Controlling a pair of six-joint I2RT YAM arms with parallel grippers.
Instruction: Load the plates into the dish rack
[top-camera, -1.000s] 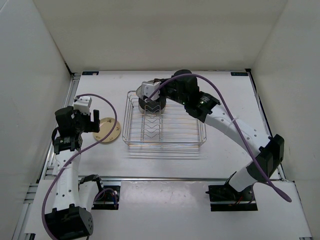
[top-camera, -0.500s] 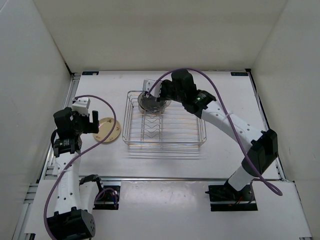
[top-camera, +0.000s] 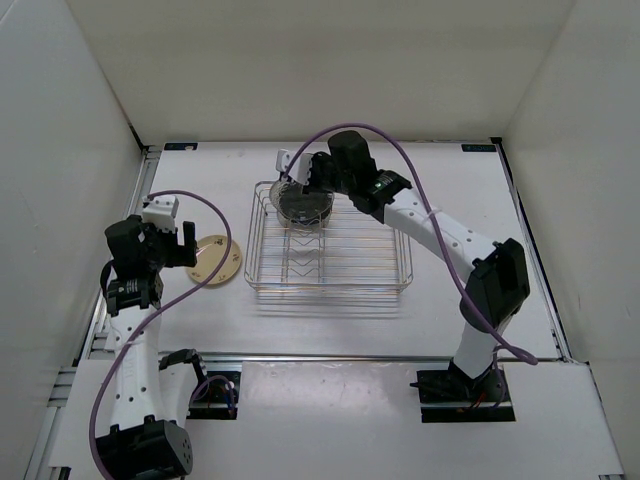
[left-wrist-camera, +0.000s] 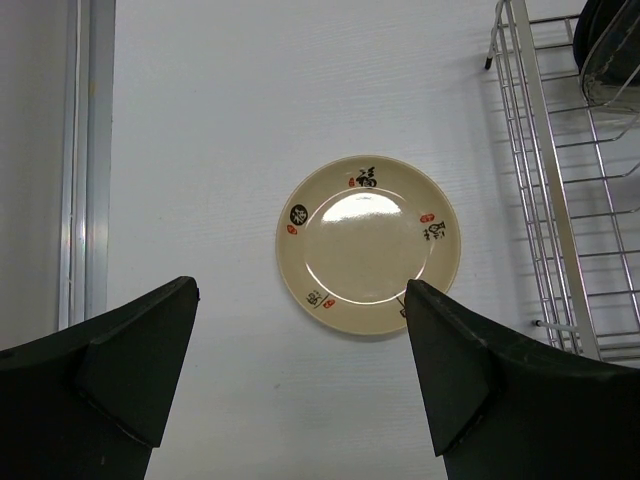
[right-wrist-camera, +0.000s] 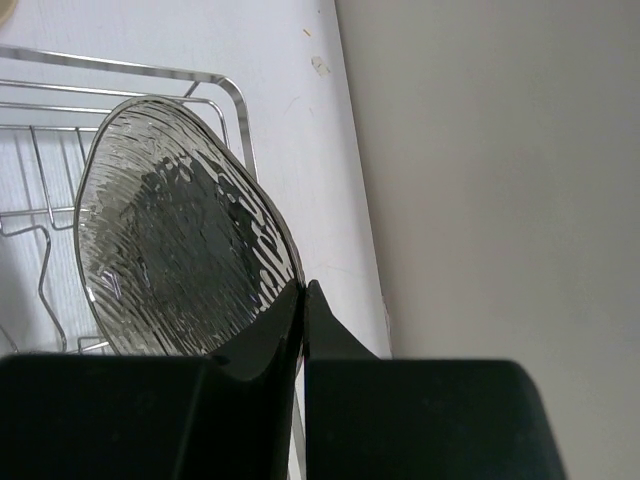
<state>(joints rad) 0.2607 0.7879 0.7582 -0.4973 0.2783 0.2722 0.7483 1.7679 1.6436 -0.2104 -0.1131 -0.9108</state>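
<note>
1. At the dish rack's (top-camera: 352, 252) 11 o'clock corner, closed right jaws pinch the tilted greyish plate's (right-wrist-camera: 172, 240) rim.
2. At its 9 o'clock, the cream plate (left-wrist-camera: 367, 243) lies flat on the bench (left-wrist-camera: 200, 150) under wide-open, empty left jaws.

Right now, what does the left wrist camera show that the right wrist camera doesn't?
Left wrist only: the whole cream plate lying flat on the table, untouched, framed by the open left gripper. Right wrist only: the rippled grey plate's rim pinched in the shut right gripper. Both: the rack wires and the white table.
</note>
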